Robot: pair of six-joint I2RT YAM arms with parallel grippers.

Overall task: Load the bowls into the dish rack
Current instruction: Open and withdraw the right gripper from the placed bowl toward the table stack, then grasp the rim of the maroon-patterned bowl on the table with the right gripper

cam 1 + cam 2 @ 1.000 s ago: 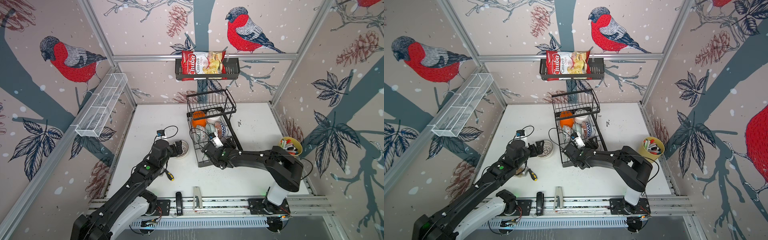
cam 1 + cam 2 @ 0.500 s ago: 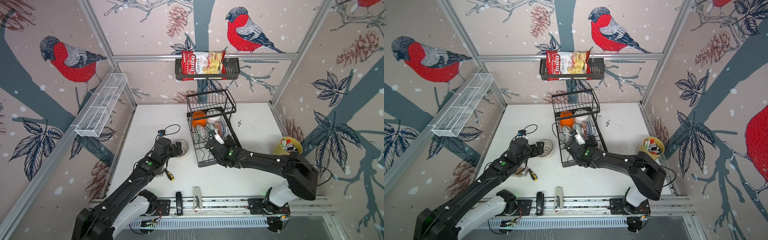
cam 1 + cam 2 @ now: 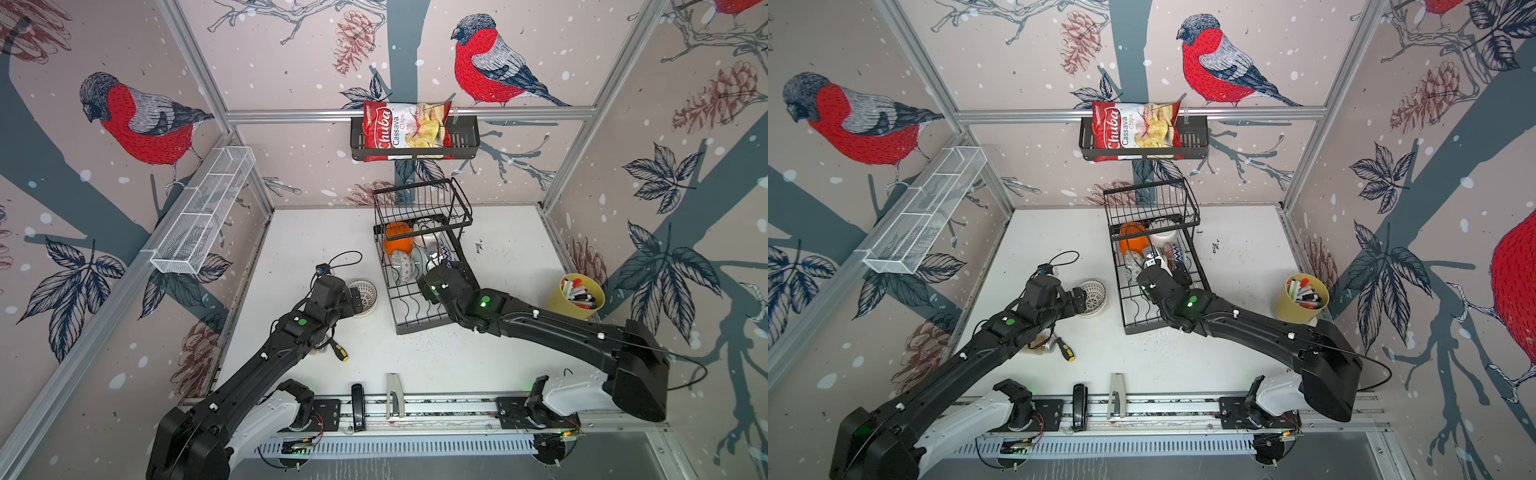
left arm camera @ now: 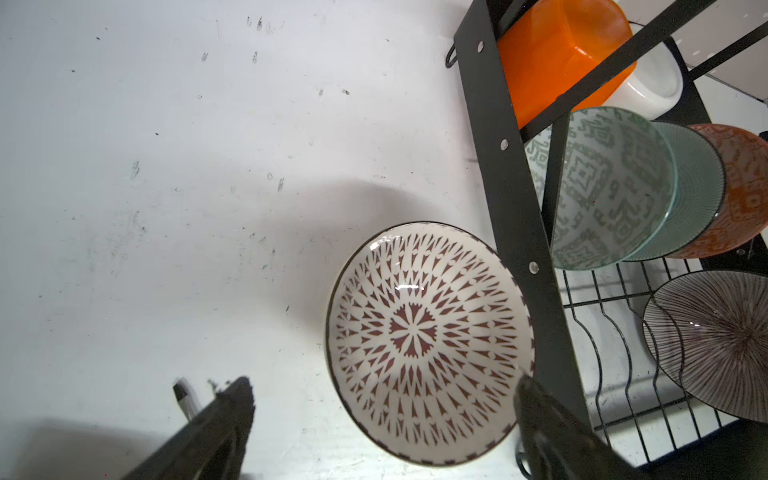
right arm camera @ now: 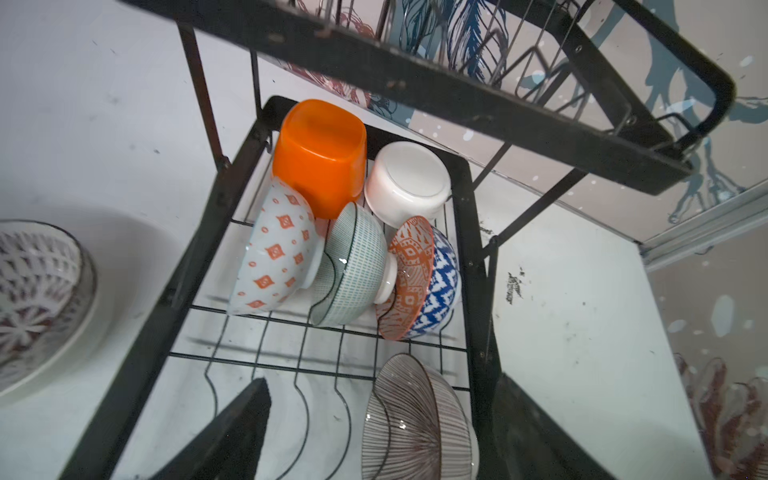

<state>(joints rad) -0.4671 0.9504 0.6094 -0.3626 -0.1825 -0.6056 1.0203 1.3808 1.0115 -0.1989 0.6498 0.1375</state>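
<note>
We see a large black wire dish rack (image 3: 419, 328) standing mid-table. Its lower tray holds several bowls on edge or upturned: a plain orange bowl (image 5: 320, 158), a plain white bowl (image 5: 407, 183), and patterned ones beside them. One round white ceramic bowl with a red-brown radial pattern (image 4: 428, 345) is outside the rack. It sits mouth-up on the white table (image 4: 166, 166), just beside the rack rail on the left arm's side.

The left gripper (image 4: 384, 384) hangs over this bowl with fingers spread wide and empty. The bowl lies between and just ahead of them, its rim close to the rack-side finger, while the other finger is well off over bare table. We judge the left arm clearly nearer, and the grasp turns on clearing that rail. Being round, the bowl offers no preferred axis.

The right gripper (image 5: 380, 384) hovers over the lower tray, fingers also wide, holding nothing. A mauve-striped bowl (image 5: 415, 424) stands on edge in the slots between them.
</note>
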